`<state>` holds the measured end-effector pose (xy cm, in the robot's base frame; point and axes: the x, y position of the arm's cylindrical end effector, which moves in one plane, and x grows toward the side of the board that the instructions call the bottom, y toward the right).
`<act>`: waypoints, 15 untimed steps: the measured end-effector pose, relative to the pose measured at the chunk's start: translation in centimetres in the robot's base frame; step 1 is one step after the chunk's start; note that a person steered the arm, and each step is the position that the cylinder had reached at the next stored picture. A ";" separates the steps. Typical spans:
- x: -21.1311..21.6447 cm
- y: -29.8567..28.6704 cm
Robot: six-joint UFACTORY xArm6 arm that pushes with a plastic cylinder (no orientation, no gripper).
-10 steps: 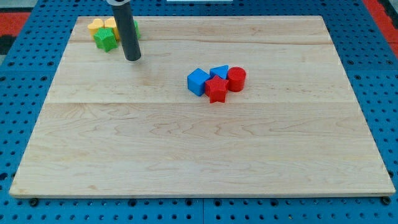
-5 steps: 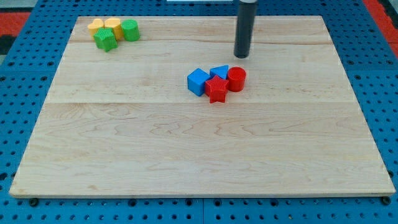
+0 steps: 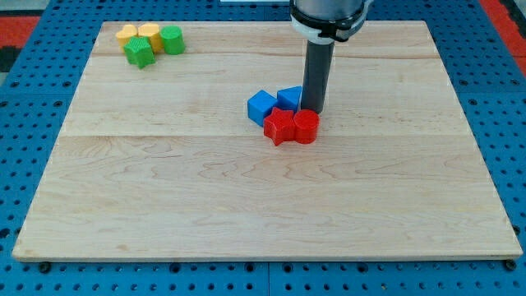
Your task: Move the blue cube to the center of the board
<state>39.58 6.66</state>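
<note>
You are looking at my tip (image 3: pixel 313 109), the blunt lower end of a straight dark rod with nothing to spread or pinch; it is standing on the pale wooden board (image 3: pixel 246 205) and pressing against the top side of the red cylinder block (image 3: pixel 306 126). The small blue cube (image 3: pixel 261 108), the thing you are being asked to shift, is lying to the view's left of my tip, with the blue triangular block (image 3: pixel 289 98) sitting between the two, just beside the rod. The red star-shaped block (image 3: pixel 279 127) is lying down and to the left of my tip, touching or nearly touching the blue cube's lower right corner.

That is the relation the coming move is turning on: the cube is sitting to the side of my tip, not in front of it. The board's centre appears to lie below the cube in the view, so you are probably needing to bring my tip around to the cube's upper side, clear of the triangular block. The green and yellow blocks (image 3: pixel 149 41) are resting well apart, far up and to the left.
</note>
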 end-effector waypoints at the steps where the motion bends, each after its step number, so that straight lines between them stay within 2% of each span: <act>1: 0.0 -3.7; 2: 0.3 -8.4; 6: 0.7 -11.1; 7: 2.1 -11.2; 8: 5.8 -12.6; 11: 9.5 -24.2; 12: 8.6 -24.8; 13: 6.8 -21.7; 15: 4.0 -20.8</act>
<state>43.60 -14.09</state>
